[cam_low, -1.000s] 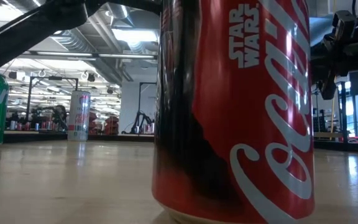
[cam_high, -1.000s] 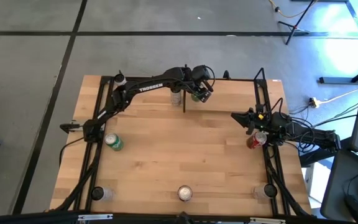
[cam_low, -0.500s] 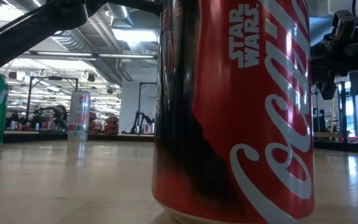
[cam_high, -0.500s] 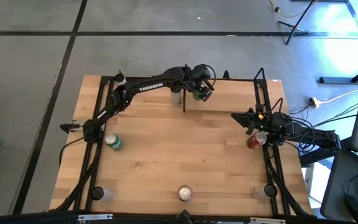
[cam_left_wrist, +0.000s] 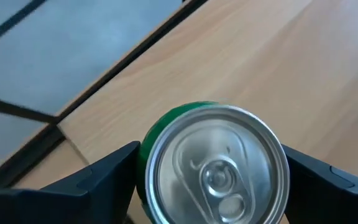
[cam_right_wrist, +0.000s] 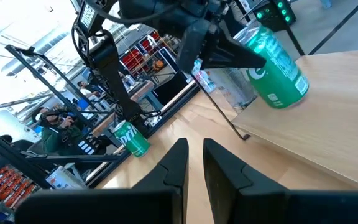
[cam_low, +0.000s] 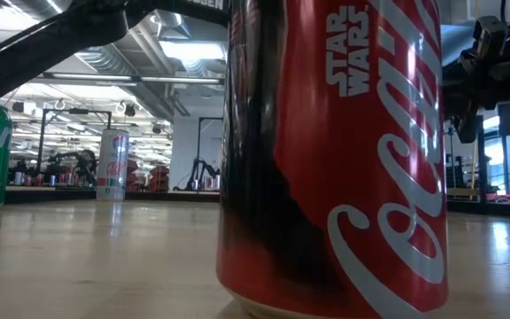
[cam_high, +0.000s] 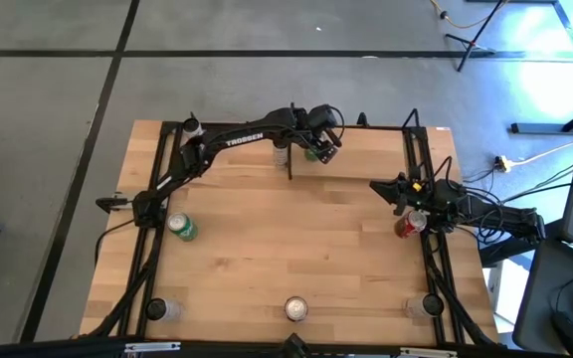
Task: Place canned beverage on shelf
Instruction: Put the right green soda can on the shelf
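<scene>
Nearest to us, a red Coca-Cola can [cam_low: 335,155] stands upright at the near edge of the worktop [cam_high: 296,239], with two more cans toward the near corners, too small to name. Farther in on the left, a green can [cam_high: 181,228] stands alone. On the right side, the right claw [cam_right_wrist: 193,163] hangs over the worktop with its fingers narrowed to a thin gap and nothing between them; a red can [cam_high: 408,226] sits just beside that arm.

At the far edge, the left claw [cam_high: 318,146] is open around a green soda can [cam_left_wrist: 215,163] between its two fingers. From the right wrist view the can is upright, and it stands on the pale board of the shelf [cam_right_wrist: 303,134]. So the task's can lies directly inside the left claw, with the shelf board right beneath.

We judge the coming move turns on drawing the open claw away from the standing can. A silver can [cam_high: 283,151] stands on the table beside the shelf, and a thin black rod [cam_high: 290,162] rises just beside it; both crowd the drop spot.
</scene>
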You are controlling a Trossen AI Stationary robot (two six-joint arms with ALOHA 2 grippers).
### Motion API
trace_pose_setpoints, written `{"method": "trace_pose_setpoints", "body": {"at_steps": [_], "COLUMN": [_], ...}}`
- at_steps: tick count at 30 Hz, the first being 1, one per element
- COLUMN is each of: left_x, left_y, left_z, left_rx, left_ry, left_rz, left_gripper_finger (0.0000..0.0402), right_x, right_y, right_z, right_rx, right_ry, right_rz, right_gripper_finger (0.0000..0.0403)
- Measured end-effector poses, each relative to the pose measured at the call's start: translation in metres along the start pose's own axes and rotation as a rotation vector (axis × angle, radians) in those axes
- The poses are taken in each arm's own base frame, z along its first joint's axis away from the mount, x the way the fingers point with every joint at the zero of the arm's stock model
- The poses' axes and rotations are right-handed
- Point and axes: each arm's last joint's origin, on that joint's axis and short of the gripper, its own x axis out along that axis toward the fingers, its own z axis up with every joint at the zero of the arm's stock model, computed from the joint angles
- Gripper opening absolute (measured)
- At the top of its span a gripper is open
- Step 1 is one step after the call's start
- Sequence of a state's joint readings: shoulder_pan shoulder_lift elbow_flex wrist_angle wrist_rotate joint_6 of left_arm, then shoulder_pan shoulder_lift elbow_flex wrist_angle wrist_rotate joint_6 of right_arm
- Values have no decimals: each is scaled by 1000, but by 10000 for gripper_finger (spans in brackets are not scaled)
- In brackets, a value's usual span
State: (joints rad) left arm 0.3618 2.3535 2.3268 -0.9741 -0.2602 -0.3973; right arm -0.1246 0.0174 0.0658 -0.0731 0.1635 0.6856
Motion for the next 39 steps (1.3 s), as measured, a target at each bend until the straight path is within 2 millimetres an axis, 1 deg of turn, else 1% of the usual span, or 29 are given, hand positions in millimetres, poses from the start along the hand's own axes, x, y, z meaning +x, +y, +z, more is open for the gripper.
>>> {"method": "trace_pose_setpoints", "body": {"at_steps": [10,14,17,19,24,27,29,32,35,39], "left_x": [3,0,-9,-23,-66,-92,-115,-139,-148,-159], "left_y": [0,0,1,3,8,11,12,14,13,15], "left_z": [0,1,6,11,19,19,19,12,3,-7], "left_rx": [14,15,47,48,60,95,142,232,319,403], "left_ry": [-2,-2,-17,-49,-115,-134,-157,-140,-109,-121], "left_rz": [-10,-21,-30,-41,-56,-69,-79,-84,-107,-232], "left_gripper_finger": [378,384,385,385,385,385,385,385,385,385], "right_x": [0,0,0,0,0,0,0,5,11,23], "right_y": [0,0,0,0,0,1,2,2,2,2], "right_z": [-1,-1,-1,-1,0,2,3,1,0,-3], "right_rx": [16,16,16,16,6,-14,-29,-63,-72,-80], "right_ry": [18,18,17,16,0,-17,-30,-6,15,39], "right_rz": [11,12,11,11,-3,10,22,4,-13,-44], "right_gripper_finger": [40,40,40,40,40,40,40,40,40,40]}}
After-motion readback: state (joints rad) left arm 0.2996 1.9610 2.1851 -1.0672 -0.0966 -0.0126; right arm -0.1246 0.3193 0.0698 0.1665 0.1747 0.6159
